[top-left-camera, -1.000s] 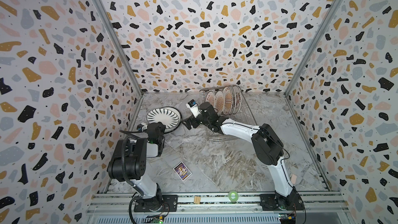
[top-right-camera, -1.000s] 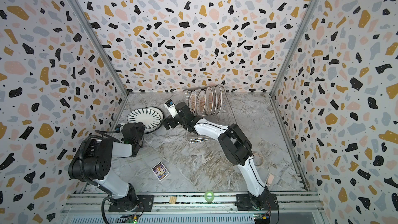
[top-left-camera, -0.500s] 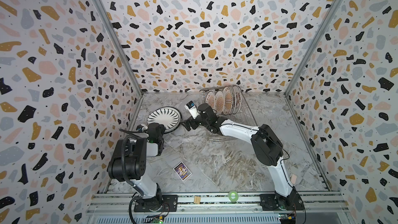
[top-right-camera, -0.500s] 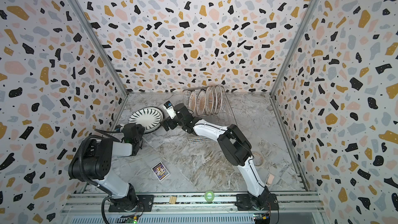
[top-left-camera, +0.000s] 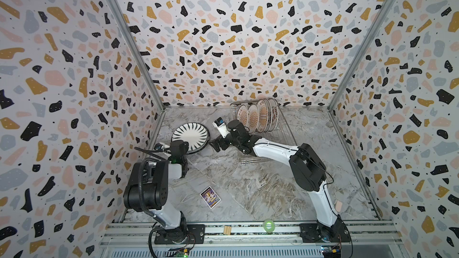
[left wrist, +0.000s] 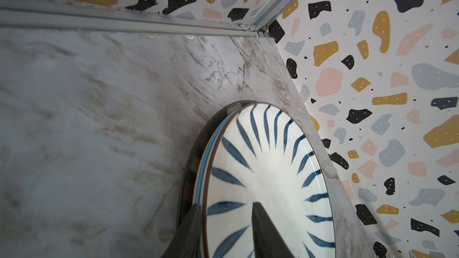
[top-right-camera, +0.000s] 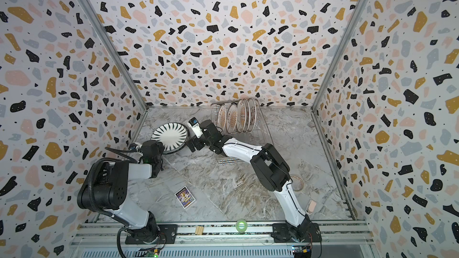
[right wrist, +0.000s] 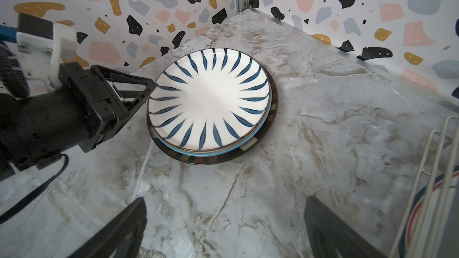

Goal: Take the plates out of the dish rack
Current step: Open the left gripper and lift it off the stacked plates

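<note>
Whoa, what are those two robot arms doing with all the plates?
They are emptying a dish rack. A stack already lies flat on the table, with the striped plate on top. The left hand is at that plate's edge, a finger on each side of the rim; whether it is squeezing is unclear. The right hand hangs open and empty between the stack and the rack, where several plates stand upright.

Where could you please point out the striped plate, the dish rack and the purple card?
striped plate [right wrist: 208, 95]: right wrist view, white centre.
dish rack [top-left-camera: 283, 135]: a top view, bare wire floor.
purple card [top-left-camera: 210, 197]: a top view, its middle.
</note>
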`<action>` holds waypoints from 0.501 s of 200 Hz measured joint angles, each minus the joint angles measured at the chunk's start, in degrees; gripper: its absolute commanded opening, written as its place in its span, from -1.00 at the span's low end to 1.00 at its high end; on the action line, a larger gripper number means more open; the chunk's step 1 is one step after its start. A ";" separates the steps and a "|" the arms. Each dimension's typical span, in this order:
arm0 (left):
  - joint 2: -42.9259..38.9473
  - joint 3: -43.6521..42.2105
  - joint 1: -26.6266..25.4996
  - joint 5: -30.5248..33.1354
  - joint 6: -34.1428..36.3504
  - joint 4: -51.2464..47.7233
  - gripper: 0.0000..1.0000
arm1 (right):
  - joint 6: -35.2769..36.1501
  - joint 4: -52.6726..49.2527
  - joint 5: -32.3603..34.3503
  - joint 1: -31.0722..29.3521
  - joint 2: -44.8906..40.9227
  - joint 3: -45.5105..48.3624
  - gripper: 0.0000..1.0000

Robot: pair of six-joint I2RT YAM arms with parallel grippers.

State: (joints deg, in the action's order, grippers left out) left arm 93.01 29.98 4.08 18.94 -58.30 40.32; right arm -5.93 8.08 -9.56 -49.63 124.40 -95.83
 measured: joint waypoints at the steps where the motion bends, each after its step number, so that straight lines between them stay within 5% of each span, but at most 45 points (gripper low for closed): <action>1: -0.04 0.00 0.00 0.04 0.02 0.02 -0.29 | 0.00 0.00 0.00 0.00 0.00 0.00 1.00; 64: -1.29 -0.09 0.02 1.14 0.42 0.15 -0.27 | 0.52 -0.81 0.74 -0.22 -0.09 0.00 1.00; 100: -8.63 -2.40 0.00 1.55 1.05 -0.02 0.13 | 2.03 -0.28 1.92 -0.87 -3.08 2.49 0.99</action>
State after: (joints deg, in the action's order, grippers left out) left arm 84.38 27.57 4.08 20.49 -57.25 40.29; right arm -3.90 7.79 -7.64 -50.50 121.32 -93.34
